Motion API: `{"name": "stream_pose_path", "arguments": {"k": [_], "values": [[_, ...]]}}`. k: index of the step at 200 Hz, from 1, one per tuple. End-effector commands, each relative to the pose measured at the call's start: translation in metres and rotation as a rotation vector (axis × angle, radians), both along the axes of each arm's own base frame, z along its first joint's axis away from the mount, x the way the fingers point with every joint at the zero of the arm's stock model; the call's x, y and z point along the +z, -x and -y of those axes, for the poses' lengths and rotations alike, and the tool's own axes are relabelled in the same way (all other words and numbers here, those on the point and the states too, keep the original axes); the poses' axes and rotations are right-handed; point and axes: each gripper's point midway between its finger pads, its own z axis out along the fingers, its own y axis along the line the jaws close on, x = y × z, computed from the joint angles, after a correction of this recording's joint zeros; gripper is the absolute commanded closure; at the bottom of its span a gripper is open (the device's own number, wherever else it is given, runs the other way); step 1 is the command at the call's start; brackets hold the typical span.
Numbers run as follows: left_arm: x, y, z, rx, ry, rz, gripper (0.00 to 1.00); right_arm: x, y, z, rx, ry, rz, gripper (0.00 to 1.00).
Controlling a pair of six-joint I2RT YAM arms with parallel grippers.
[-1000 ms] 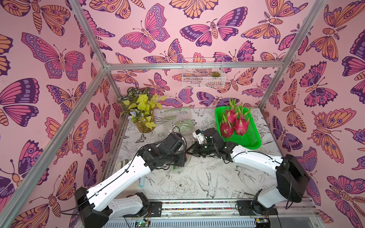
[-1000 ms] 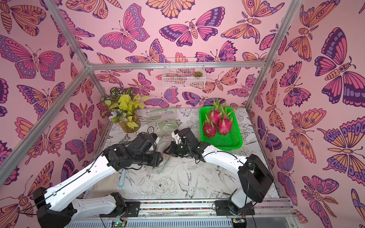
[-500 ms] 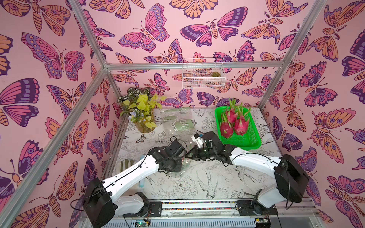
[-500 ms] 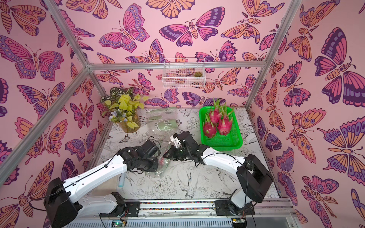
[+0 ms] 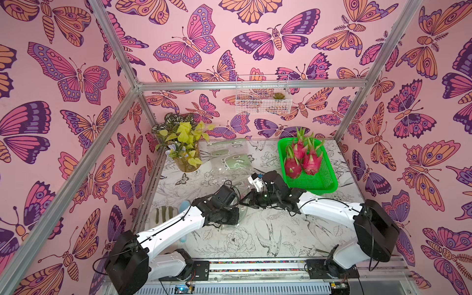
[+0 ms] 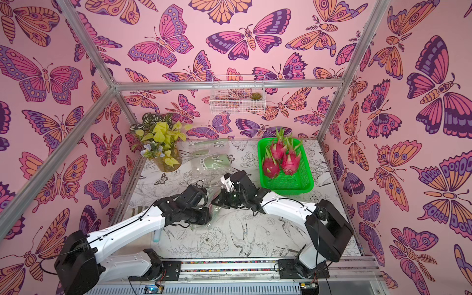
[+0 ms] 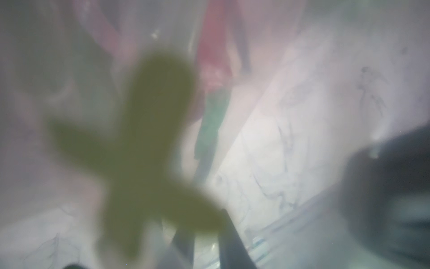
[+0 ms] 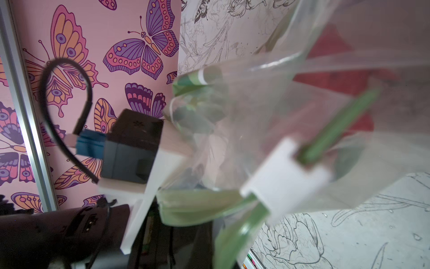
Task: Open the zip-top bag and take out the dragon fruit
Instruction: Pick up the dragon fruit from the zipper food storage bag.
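**Three dragon fruits in the basket, a fourth in the bag**

We count three dragon fruits [image 5: 292, 167] lying close together in one green basket [image 5: 316, 180] at the far right of the table [image 5: 255, 237]. They are oval and magenta-pink, with long green-tipped scales pointing rearward. A fourth dragon fruit [image 8: 335, 76] shows only as a red mass with a green blade through the clear zip-top bag [image 8: 256, 104], which sits near the table's middle between the two grippers. One white slider [image 8: 286, 179] sits on its green zip track. The right gripper [image 5: 246, 201] is closed, pinching the bag's edge. The left gripper [image 5: 236, 214] is buried in the plastic with its wrist view fogged by film, and its jaws are part shut. More clear bags [image 5: 227, 158] with green print lie at the back beside one potted plant [image 5: 184, 143]; we cannot count them.
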Motion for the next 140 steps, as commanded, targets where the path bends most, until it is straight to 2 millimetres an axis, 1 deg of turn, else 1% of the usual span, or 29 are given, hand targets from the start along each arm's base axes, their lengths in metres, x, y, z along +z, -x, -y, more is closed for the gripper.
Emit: {"name": "stream_pose_path", "arguments": {"k": [1,24,58,71,97,108,118,140], "values": [[-0.015,0.005,-0.01,-0.004,-0.057,-0.034,0.78,0.008,0.001,-0.002,0.008,-0.018,0.024,1.0],[-0.021,0.008,-0.024,0.013,-0.136,-0.051,0.72,0.009,0.002,-0.001,0.009,-0.013,0.028,1.0],[-0.011,0.008,-0.043,0.046,-0.203,-0.016,0.61,0.009,0.003,0.002,0.009,0.0,0.031,1.0],[-0.008,0.008,-0.048,0.05,-0.221,-0.004,0.6,0.01,0.002,0.002,0.009,-0.001,0.031,1.0],[-0.014,0.008,-0.057,0.057,-0.278,-0.008,0.58,0.014,0.003,0.0,0.012,-0.01,0.035,1.0],[-0.016,0.009,-0.057,0.054,-0.28,-0.018,0.56,0.014,0.003,0.0,0.013,-0.012,0.035,1.0],[-0.017,0.009,-0.056,0.054,-0.274,-0.022,0.56,0.015,0.003,0.0,0.014,-0.019,0.035,1.0],[-0.017,0.008,-0.045,0.033,-0.229,-0.028,0.61,0.015,0.003,-0.001,0.012,-0.029,0.031,1.0]]}}
